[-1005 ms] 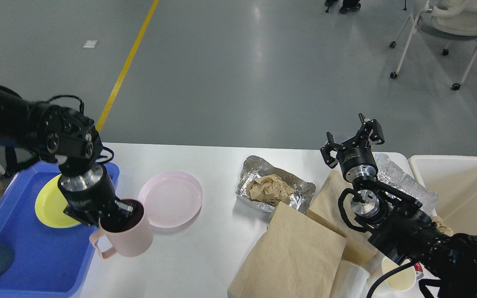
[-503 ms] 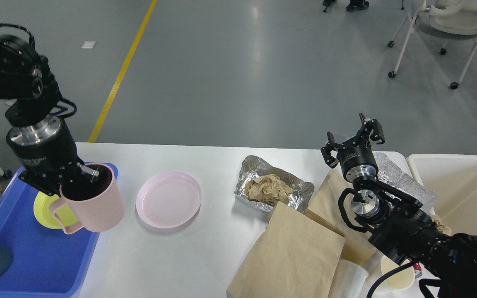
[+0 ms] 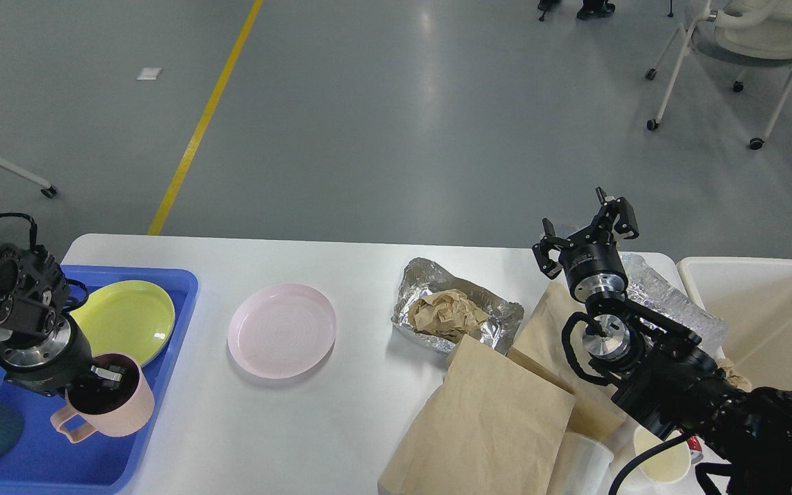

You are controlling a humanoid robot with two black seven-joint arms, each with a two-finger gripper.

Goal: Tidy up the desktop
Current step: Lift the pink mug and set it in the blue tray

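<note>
Pink plate (image 3: 282,329) lies beside blue tray (image 3: 183,323).

A lab or test hall: polished grey floor (image 3: 396,124) marked with a yellow line (image 3: 200,124), a wheeled chair (image 3: 746,41), and one white surface (image 3: 286,426).

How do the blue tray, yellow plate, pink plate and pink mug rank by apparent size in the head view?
1. blue tray, partly cut off by the frame edge
2. yellow plate and pink plate: alike, not ranked
3. pink mug
</note>
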